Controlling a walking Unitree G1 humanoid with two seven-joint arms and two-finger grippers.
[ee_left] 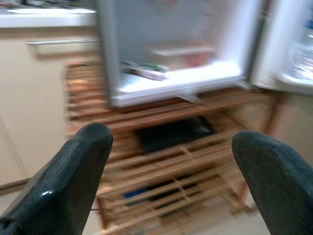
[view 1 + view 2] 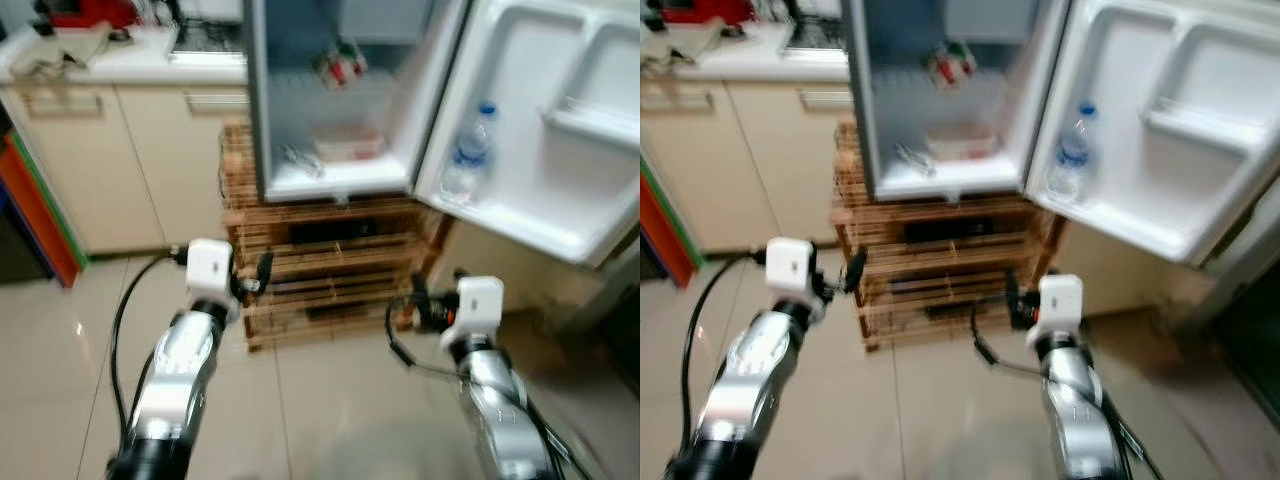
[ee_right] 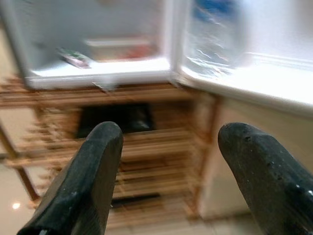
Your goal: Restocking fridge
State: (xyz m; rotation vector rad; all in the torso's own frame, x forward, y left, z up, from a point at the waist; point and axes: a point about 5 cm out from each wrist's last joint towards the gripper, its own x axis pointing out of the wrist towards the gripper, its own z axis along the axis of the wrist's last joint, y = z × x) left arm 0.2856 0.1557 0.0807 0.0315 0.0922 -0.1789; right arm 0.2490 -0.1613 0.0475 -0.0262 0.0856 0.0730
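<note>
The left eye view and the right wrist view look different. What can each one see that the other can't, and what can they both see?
Left eye view alone: the kitchen counter, the cupboards, both silver arms, and the door's upper shelf.

Right wrist view alone: a close look along the right hand, fingers spread open and holding nothing.

Both: the open fridge on its wooden rack, the water bottle in the door, and small items on the fridge floor.
</note>
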